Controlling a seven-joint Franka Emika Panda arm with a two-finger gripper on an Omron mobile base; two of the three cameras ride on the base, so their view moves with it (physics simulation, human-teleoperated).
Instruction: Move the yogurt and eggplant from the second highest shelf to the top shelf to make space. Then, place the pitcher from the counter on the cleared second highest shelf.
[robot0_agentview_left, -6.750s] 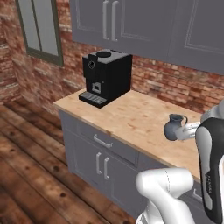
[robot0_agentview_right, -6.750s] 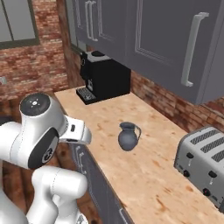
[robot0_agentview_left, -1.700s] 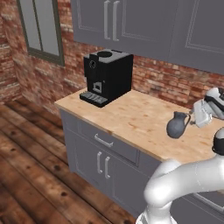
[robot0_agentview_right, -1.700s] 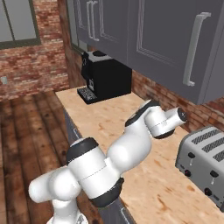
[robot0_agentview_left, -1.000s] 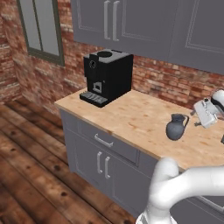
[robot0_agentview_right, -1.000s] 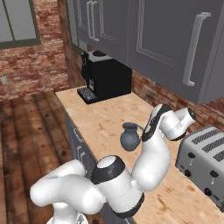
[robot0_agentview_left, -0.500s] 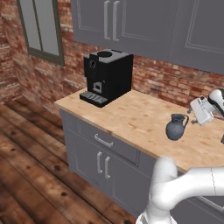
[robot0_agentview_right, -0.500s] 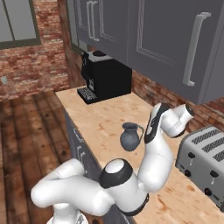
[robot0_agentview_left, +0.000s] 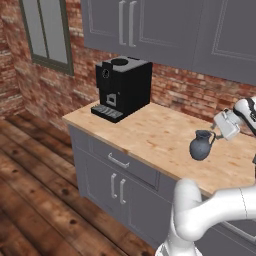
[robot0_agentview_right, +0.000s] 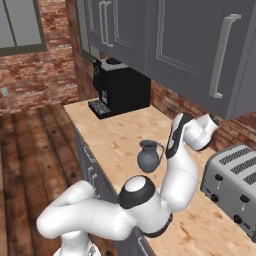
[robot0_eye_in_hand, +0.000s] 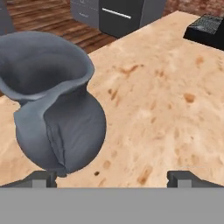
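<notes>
While wide open, tool (robot0_eye_in_hand: 112, 177) beside pitcher (robot0_eye_in_hand: 57, 113)

Even, bright, flat rendered light with no glare. The dark blue-grey bulbous pitcher (robot0_eye_in_hand: 57, 118), close before the gripper (robot0_eye_in_hand: 111, 178), casts barely any shadow. Textures look coarse and blurry.

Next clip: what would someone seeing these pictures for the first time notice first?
The dark blue-grey pitcher standing upright on the light-wood counter, with the white arm's open tool right beside it, not yet around it. At the counter's far end sits a black coffee machine against the brick wall, and a silver toaster stands at the near end.
</notes>
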